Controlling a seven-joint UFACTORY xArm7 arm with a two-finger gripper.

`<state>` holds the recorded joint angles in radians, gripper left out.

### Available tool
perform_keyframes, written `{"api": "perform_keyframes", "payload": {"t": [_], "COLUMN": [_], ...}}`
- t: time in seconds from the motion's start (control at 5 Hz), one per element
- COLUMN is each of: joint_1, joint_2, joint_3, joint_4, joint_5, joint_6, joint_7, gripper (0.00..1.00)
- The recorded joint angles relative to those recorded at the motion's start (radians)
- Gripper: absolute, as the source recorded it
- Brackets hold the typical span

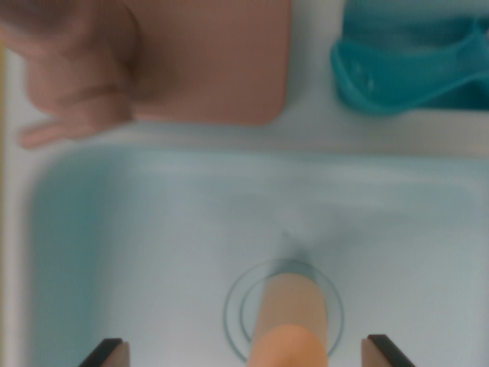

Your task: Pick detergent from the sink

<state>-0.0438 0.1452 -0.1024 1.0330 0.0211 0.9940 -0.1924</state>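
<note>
Your detergent bottle (289,325) lies in the sink (153,229), low in the wrist view and a little right of centre, resting over the round drain ring (237,302). It reads as a smooth, rounded cylinder in pale orange and tan, its brighter orange end toward the near edge. The picture is blurred, so you cannot read any label or writing on it.

The gripper (246,353) stands wide, its two dark-tipped fingers (107,353) showing only at the bottom corners, one on each side of the bottle and clear of it. Nothing is held.

The basin is a pale, glossy blue-white with soft rounded corners and bare floor to the left, right and far side of the bottle. On the far rim, a flat pinkish-brown board (221,61) with rounded corners sits left of centre. A blurred pinkish shape (72,69) overlaps its left part; you cannot tell what it is. Far right sits a teal plastic rack (412,61) with curved edges.
</note>
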Motion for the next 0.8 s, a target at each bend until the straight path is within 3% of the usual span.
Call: {"api": "perform_keyframes", "payload": {"t": [0.2, 0.4, 0.6, 0.8], "joint_1": [0.0, -0.0039, -0.0039, -0.0071], "joint_2": [0.0, 0.008, 0.008, 0.015], "joint_3": [0.0, -0.005, -0.005, -0.009], "joint_4": [0.0, -0.028, -0.028, -0.052], "joint_5": [0.0, 0.0029, 0.0029, 0.0053], "joint_6": [0.0, -0.033, -0.033, -0.06], "joint_7": [0.0, -0.012, -0.012, -0.021], "gripper": [0.0, 0.0, 0.0, 0.0]}}
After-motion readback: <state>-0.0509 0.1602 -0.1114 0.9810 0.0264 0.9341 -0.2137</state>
